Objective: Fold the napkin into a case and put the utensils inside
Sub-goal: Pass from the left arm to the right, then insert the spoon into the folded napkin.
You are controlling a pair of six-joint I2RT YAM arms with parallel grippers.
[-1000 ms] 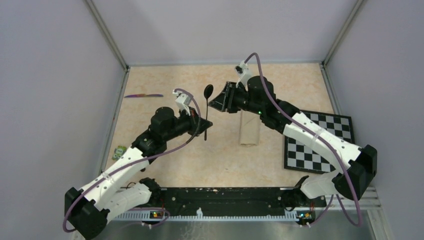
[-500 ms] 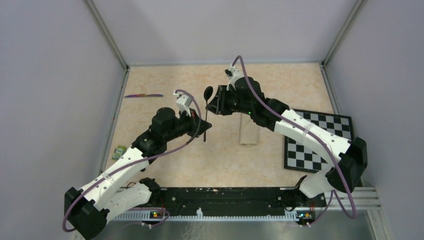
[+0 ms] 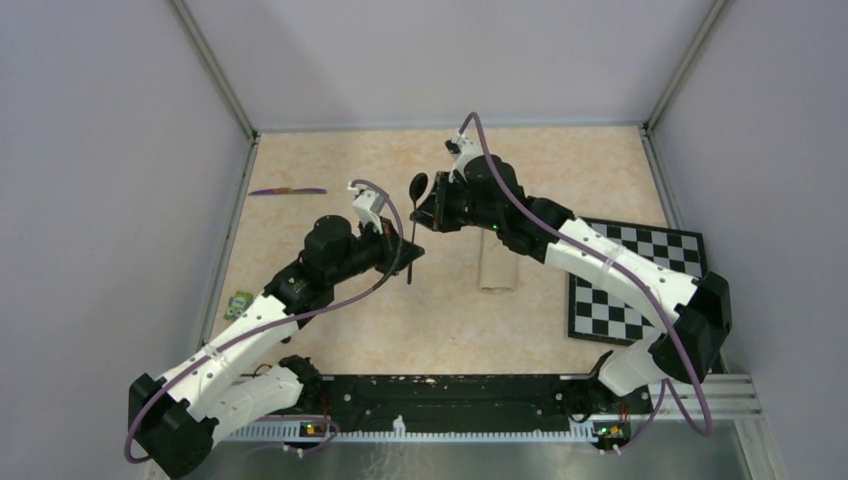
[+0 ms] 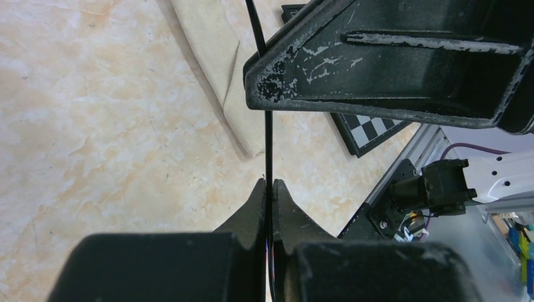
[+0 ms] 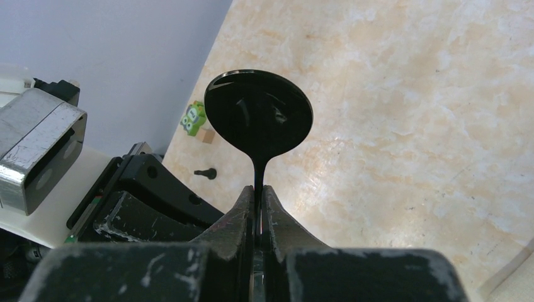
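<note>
Top external shows one spoon (image 3: 418, 184), one knife (image 3: 287, 190), one case (image 3: 497, 268), one checkerboard (image 3: 600, 312).

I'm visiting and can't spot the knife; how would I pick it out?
Look at the beige marbled table, along its left edge near the far corner. The knife lies flat there alone: a thin purple sliver, unlike the black round-bowled spoon held up mid-table.

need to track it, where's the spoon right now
Top view, mid-table: the spoon hangs between the left hand on its handle and the right hand at its neck, left of the case.
</note>
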